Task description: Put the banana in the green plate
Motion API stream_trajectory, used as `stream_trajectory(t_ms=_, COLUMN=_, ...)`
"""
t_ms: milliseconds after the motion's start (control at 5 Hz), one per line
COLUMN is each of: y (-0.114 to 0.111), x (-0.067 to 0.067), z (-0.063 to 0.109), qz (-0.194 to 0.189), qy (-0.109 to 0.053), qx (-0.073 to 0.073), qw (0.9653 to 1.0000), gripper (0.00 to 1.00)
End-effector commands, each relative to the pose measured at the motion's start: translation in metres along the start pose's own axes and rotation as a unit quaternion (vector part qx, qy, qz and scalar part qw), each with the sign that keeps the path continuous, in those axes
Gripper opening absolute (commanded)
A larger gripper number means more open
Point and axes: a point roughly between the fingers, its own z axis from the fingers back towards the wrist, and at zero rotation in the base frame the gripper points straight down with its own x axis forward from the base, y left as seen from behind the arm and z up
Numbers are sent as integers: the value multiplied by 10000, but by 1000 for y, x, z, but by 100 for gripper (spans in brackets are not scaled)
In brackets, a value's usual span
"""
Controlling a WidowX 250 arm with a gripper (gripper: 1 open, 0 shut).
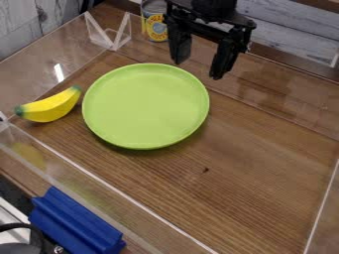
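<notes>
A short yellow banana (52, 105) with a dark green tip lies on the wooden table at the left, just outside the left rim of the green plate (146, 104). Nothing lies in the large round plate. My gripper (201, 57) hangs at the top of the view, above the plate's far right rim, pointing down. Its two dark fingers (223, 60) stand wide apart with nothing between them. The banana is well to the left of the gripper, on the other side of the plate.
Clear acrylic walls (119, 30) ring the wooden table. A blue object (77, 228) sits outside the wall at the bottom left. A yellow-labelled can (157, 22) stands behind the arm. Bare wood (252, 149) spreads to the right of the plate.
</notes>
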Motion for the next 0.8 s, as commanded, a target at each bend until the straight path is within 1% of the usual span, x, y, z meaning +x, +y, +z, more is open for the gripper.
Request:
stream_trajectory(t_ms=0, y=12, x=-6, z=-5, qz=-143, qy=91, qx=14, qw=9999, gripper=100)
stream_trajectory(t_ms=200, y=37, x=-20, z=-2, qz=-359, qy=118, qx=33, qw=9993, gripper=100)
stream_trajectory(t_ms=400, y=80, x=-33, z=1, qz=-763, qy=49, qx=104, qw=9970, gripper=100)
stream_trajectory(t_ms=600, y=121, x=-49, z=3, qz=-1194, qy=-18, qx=190, qw=9927, gripper=100)
